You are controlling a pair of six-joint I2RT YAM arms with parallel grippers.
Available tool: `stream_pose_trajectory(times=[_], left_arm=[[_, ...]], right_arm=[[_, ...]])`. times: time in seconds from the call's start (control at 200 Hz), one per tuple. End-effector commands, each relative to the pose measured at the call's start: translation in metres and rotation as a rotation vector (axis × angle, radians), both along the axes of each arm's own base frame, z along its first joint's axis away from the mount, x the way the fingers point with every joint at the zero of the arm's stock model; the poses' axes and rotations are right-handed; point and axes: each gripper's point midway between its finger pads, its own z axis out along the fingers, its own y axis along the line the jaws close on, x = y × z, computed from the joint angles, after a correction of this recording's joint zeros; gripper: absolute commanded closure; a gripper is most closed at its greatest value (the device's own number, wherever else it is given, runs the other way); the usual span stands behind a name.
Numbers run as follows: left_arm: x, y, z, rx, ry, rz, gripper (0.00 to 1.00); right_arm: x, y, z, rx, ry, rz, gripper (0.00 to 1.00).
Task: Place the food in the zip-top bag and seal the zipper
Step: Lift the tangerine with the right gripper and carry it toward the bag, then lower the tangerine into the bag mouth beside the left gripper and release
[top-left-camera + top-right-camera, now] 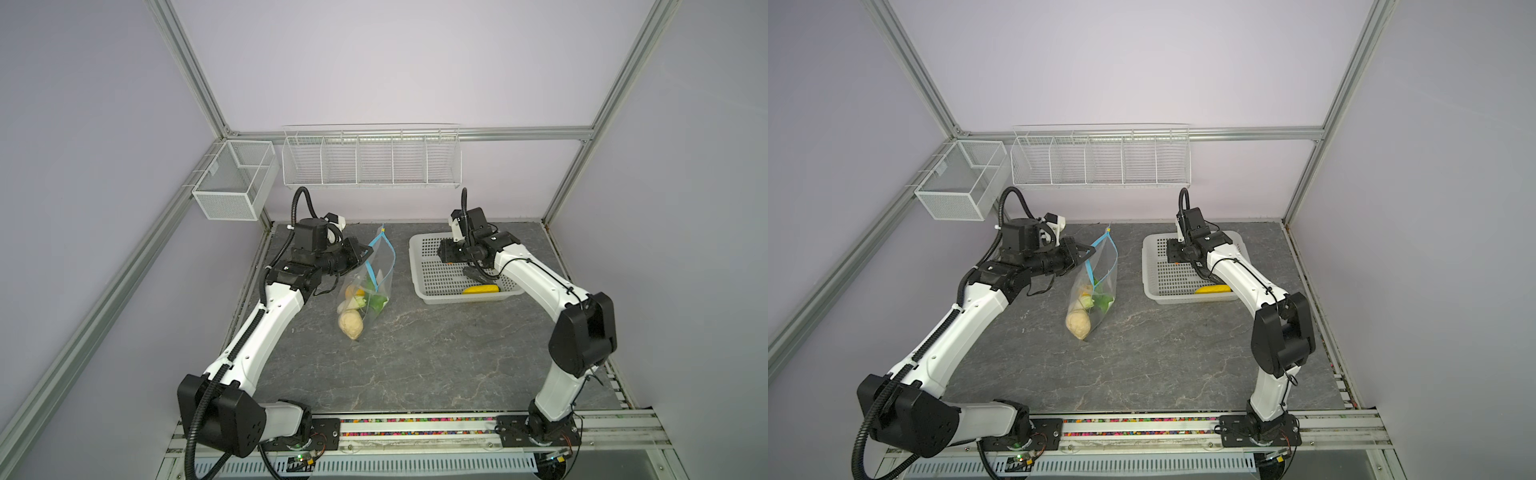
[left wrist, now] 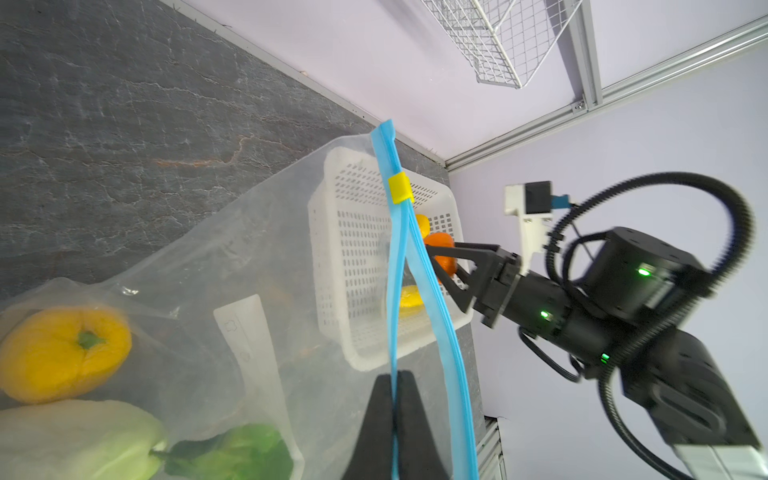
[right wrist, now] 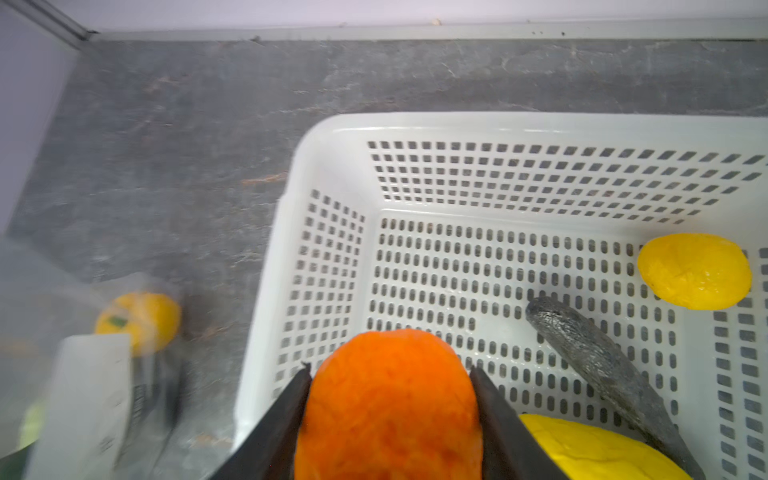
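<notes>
Right gripper (image 3: 390,370) clamps a round orange toy fruit (image 3: 390,415) at the white perforated basket (image 3: 415,124) — left gripper (image 2: 397,380), pinched on the blue zipper strip (image 2: 395,257) of the clear crinkly bag (image 2: 249,257) beside it, should hold the mouth wide.

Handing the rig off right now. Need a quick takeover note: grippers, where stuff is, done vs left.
Left gripper: shut on the zip-top bag at its mouth edge, holding it open.
Right gripper: shut on the orange, over the white perforated basket.
Done: yellow pepper, leafy green, beige lumpy ball in the bag.
Left: bag the orange, then the round yellow piece, oblong yellow piece and dark piece from the basket; run the yellow slider to seal the open zipper.
</notes>
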Motion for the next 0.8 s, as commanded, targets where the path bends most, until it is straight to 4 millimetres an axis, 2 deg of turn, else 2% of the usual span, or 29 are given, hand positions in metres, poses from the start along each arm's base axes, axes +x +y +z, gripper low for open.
stream_pose_trajectory(times=[0.0,0.055,0.135,0.285,0.345,0.53,0.63,0.795], left_arm=[[0.006,-0.003,0.007,0.005,-0.025,-0.019,1.0],[0.006,-0.002,0.009,0.018,-0.031,-0.012,1.0],[0.006,0.001,0.014,0.016,-0.04,0.002,1.0],[0.004,0.003,0.028,0.002,-0.073,0.016,1.0],[0.002,0.003,0.031,0.0,-0.078,0.01,1.0],[-0.006,0.005,0.038,-0.003,-0.088,0.01,1.0],[-0.011,0.005,0.041,-0.028,-0.102,0.01,1.0],[-0.016,0.01,0.043,-0.018,-0.121,0.023,1.0]], right_arm=[[-0.053,0.041,0.09,0.149,-0.16,0.176,0.47],[-0.071,0.056,0.113,0.174,-0.209,0.236,0.47],[-0.095,0.081,0.135,0.194,-0.263,0.347,0.47],[-0.12,0.12,0.159,0.269,-0.367,0.485,0.47],[-0.124,0.134,0.159,0.284,-0.373,0.508,0.47],[-0.118,0.167,0.162,0.332,-0.343,0.518,0.5],[-0.11,0.176,0.156,0.319,-0.327,0.502,0.51],[-0.114,0.184,0.146,0.294,-0.322,0.528,0.51]])
